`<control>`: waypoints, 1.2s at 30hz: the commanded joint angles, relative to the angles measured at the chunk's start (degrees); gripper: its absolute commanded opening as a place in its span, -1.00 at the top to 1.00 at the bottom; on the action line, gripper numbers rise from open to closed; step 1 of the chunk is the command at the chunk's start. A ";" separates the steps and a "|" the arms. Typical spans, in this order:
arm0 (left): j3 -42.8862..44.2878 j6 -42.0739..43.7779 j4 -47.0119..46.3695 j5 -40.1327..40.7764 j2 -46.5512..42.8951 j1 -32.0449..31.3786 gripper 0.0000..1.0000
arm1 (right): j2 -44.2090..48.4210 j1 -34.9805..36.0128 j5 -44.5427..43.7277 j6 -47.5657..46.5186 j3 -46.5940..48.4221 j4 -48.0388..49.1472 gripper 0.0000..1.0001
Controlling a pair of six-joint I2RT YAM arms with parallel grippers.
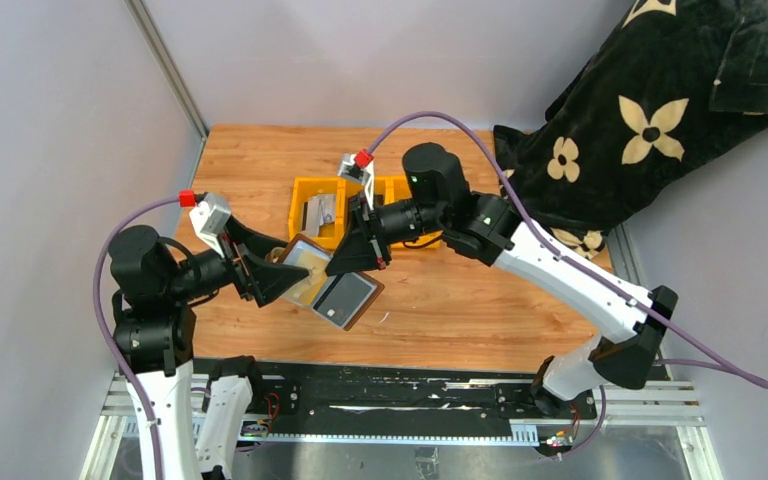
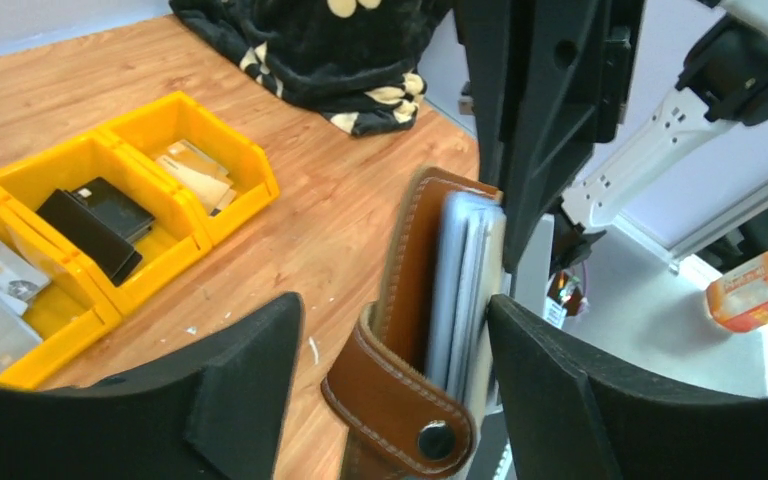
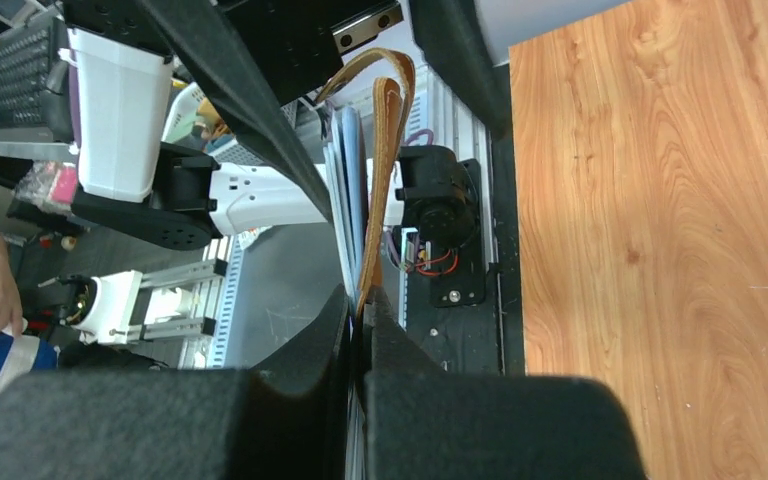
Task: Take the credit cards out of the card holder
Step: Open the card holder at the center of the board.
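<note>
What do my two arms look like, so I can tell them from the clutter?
The left arm and right arm share white links and black joints. A purple cable loops to each wrist's white, red-capped camera block. The fingers are broad black wedges.

Top camera looks down over the whole worktop (image 1: 440,335); wrist cameras sit close (both catching the card holder (image 2: 408,300)).

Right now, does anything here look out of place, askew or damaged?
Only the black flower-print cloth spilling onto the table's far right corner, near the yellow bins; it has no part in the job. The card holder hangs tilted in the right end effector, as expected.
</note>
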State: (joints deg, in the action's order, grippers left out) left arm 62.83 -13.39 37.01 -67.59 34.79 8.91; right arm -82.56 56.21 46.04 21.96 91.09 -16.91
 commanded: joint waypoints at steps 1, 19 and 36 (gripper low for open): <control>-1.66 5.79 2.92 -1.24 -0.65 -0.03 -0.34 | -4.01 0.04 4.72 -5.87 6.87 -8.18 1.00; -1.40 0.94 2.10 0.45 3.53 -0.03 0.99 | -5.69 -2.17 16.49 -3.68 1.20 -0.76 0.09; -8.51 -14.03 -8.65 -3.97 -0.04 -0.03 -0.38 | -0.13 -3.91 16.35 -7.32 -1.99 -0.18 1.00</control>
State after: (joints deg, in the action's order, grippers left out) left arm 54.52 -27.18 27.16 -69.41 33.63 8.56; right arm -83.61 52.45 59.07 19.81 84.51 -12.56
